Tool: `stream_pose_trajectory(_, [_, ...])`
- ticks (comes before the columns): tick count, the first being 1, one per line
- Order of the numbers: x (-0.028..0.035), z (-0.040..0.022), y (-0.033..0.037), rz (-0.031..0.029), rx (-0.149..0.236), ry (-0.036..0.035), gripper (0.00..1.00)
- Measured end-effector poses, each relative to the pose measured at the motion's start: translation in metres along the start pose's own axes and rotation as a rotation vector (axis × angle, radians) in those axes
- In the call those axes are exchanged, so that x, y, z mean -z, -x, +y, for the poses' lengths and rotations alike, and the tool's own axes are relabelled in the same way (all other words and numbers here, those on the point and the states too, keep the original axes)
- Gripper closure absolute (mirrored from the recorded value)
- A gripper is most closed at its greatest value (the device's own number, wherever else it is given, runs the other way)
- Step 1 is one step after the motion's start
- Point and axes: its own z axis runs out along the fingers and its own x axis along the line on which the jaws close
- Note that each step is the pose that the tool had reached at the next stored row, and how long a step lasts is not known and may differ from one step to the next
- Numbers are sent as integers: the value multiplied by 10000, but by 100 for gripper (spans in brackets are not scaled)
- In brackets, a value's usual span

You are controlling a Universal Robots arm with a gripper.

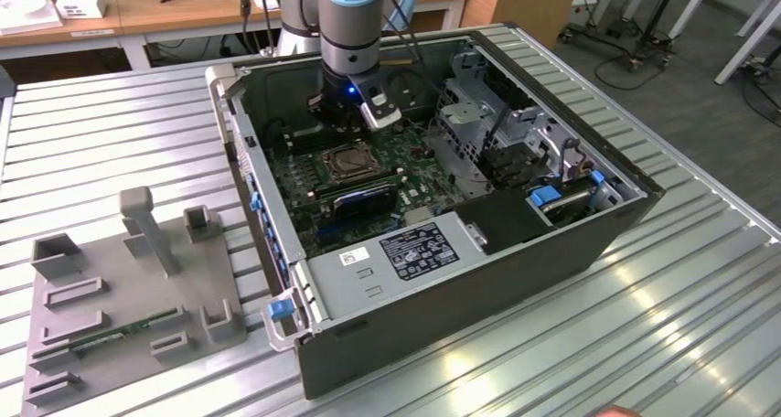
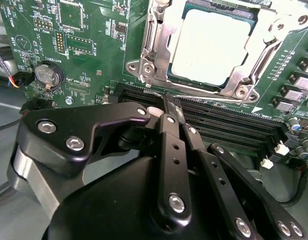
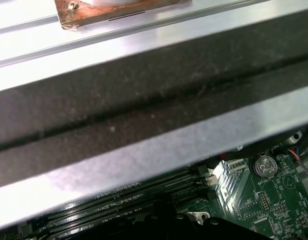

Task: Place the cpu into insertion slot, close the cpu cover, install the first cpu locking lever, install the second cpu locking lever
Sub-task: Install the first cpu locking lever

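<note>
In the second wrist view, the black gripper (image 2: 169,102) is the closest thing. Its two fingers (image 2: 166,130) are pressed together and there is nothing between them. The tips point down at the long dark memory slots (image 2: 228,125) and sit just above them.

A little farther off on the green board (image 2: 94,30) is the cpu (image 2: 213,45). It has a pale, shiny top and lies flat in the insertion slot (image 2: 173,50). The cpu cover (image 2: 238,85) is a silver frame. It lies down flat around the edges of the cpu, and the top of the cpu shows through its window. I cannot tell how the locking levers sit. The gripper is near the cover but does not touch it. Off to one side of the board is a round battery (image 2: 48,74).

In the exterior view, a grey tray (image 1: 123,298) with blocks and posts lies closest, on the exterior view's left. It rests on a ribbed metal table (image 1: 513,362). Beside it stands an open computer case (image 1: 488,252). Farther back, the arm (image 1: 354,24) reaches down into the case, close above the silver square on the board.
</note>
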Motion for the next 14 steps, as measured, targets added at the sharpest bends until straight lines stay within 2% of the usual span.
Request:
stream_pose_trajectory(8, [5,-16,6,-27,10,-91,89])
stream_pose_trajectory(14, [11,-15,6,-29,11,-92,89])
